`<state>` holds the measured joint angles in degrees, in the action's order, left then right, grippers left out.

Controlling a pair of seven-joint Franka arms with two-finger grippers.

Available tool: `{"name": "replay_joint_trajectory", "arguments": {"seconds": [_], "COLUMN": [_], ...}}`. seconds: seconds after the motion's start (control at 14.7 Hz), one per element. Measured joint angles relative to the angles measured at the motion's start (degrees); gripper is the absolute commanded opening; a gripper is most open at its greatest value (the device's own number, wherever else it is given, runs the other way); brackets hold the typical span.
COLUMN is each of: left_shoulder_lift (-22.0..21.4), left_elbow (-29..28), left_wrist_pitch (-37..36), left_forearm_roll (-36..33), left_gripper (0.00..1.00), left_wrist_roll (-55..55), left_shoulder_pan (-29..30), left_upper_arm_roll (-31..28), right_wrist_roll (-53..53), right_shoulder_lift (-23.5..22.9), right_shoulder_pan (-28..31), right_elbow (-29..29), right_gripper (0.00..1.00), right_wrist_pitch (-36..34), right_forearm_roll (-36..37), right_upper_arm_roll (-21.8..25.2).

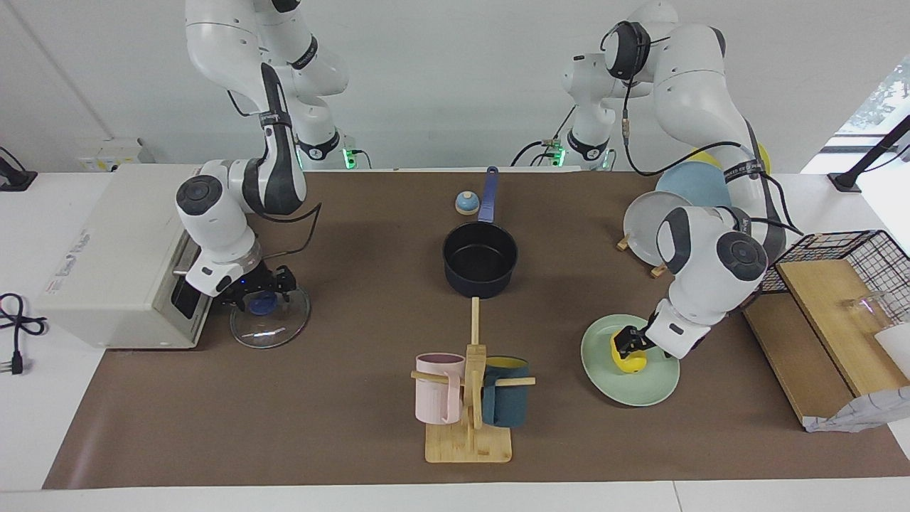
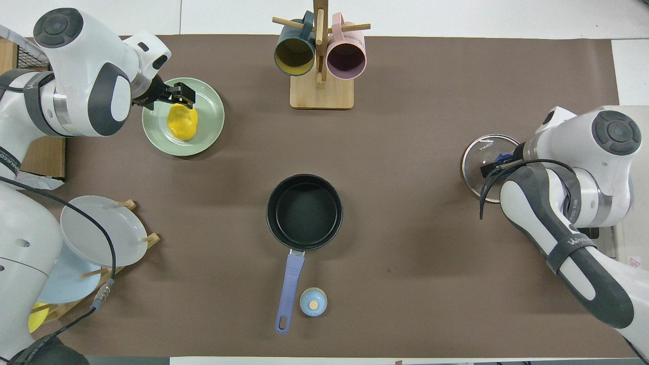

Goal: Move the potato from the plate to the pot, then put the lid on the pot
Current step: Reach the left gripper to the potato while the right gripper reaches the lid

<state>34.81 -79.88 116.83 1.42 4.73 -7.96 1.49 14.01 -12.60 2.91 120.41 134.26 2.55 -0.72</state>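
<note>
At the lower right of the facing view, the left gripper (image 1: 628, 340) is down at the potato (image 1: 628, 358) with its jaws spread wide and nothing clamped; the fingertips sit at the edge of the yellow lump that lies higher in that view, and whether they already touch it I cannot tell. The potato lies on the mint-green plate (image 1: 643, 390), near its middle. In the overhead view the same left gripper (image 2: 177, 96) shows at the upper left, its fingers reaching over the plate (image 2: 209, 121) onto the potato (image 2: 182, 121).

At the left of the facing view, the right gripper (image 1: 257, 286) hangs low over the blue knob of the glass lid (image 1: 284, 328), jaws also wide, gripping nothing. The lid lies flat on the brown mat just in front of the white oven (image 1: 106, 256).

Near the frame's centre, the navy saucepan (image 1: 480, 263) stands empty, its long handle pointing toward the top of the frame, a small bell (image 1: 466, 203) beside the handle.

My reading is that the first step, grasping the potato, is in hand and not yet finished. Next the left jaws should straddle the lump squarely and close on it, then lift and carry it to the saucepan. The right arm seems staged for the lid, which should wait until the potato is in.
</note>
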Motion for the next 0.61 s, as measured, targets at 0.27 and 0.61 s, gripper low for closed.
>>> {"name": "replay_joint_trajectory", "arguments": {"seconds": [0.27,0.61], "left_shoulder_lift": [0.1,0.1], "left_elbow": [-2.9,-4.5], "left_wrist_pitch": [3.6,5.2], "left_forearm_roll": [0.0,-0.1], "left_gripper": [1.00,0.87], "left_wrist_roll": [0.0,-0.4], "left_shoulder_pan": [-0.1,-0.2], "left_upper_arm_roll": [0.0,0.0], "right_wrist_roll": [1.7,2.5], "right_shoulder_lift": [0.0,0.0], "right_shoulder_pan": [0.0,0.2], "right_elbow": [0.0,-0.4], "right_gripper": [0.84,0.37], "right_wrist_pitch": [-0.1,-0.2], "right_forearm_roll": [0.0,0.0], "right_upper_arm_roll": [0.0,0.0]}}
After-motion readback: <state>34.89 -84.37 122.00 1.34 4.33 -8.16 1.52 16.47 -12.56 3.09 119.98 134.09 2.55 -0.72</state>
